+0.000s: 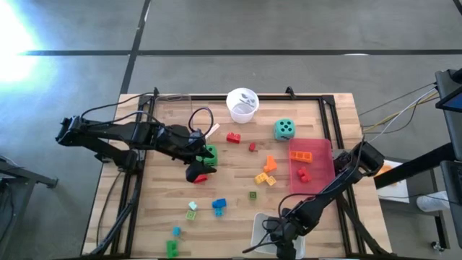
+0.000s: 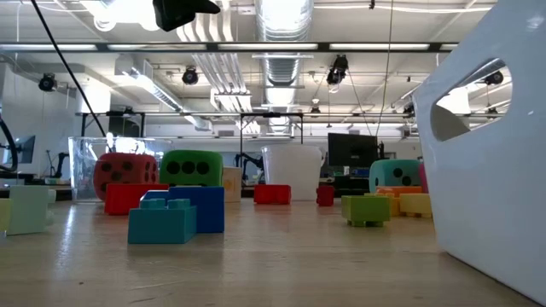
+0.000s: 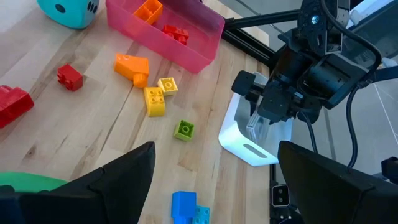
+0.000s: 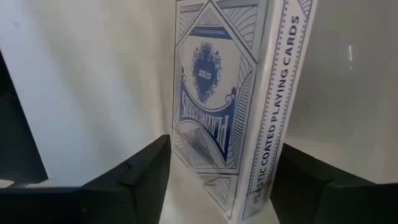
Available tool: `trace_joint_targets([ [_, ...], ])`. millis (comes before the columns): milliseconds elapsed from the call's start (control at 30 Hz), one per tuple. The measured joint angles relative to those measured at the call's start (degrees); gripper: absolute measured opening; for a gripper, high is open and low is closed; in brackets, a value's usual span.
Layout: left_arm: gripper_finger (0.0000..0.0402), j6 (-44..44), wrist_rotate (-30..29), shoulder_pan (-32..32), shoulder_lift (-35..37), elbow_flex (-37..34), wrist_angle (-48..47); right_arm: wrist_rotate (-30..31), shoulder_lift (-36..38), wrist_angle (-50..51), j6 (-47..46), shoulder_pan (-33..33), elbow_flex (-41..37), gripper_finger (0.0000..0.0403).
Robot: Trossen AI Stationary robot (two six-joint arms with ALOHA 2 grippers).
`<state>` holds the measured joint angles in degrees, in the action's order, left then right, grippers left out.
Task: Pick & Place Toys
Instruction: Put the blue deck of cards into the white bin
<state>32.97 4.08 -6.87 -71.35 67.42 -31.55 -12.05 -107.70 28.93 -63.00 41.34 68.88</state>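
**Card box upright at right gripper: tip risk**

Card box [image 4: 230, 112] stands on end at right gripper [image 4: 221, 158], inside tray [image 1: 261, 224]. Held or free, cannot tell. Could topple if freed off-balance.

Left gripper [image 3: 216, 146] gapes wide, empty, over green die [image 1: 209, 154]. Could knock it.

Bricks [image 1: 219, 205] small, bright, studded. Scattered mid-table, some in pink bin [image 1: 321, 155].

A card box [image 4: 233, 112] stands in the tray [image 1: 261, 230] at the table's [image 1: 166, 166] near edge, bricks [image 1: 266, 175] scattered behind it.
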Motion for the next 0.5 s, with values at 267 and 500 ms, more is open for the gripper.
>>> trace_joint_targets([
  [267,0.034,0.0,0.0,0.0,0.0,0.0,0.0,0.0,0.0,0.1,0.2,0.0,0.0,0.025],
  [500,0.034,0.0,0.0,0.0,0.0,0.0,0.0,0.0,0.0,0.8,0.5,0.0,0.0,0.0251],
])
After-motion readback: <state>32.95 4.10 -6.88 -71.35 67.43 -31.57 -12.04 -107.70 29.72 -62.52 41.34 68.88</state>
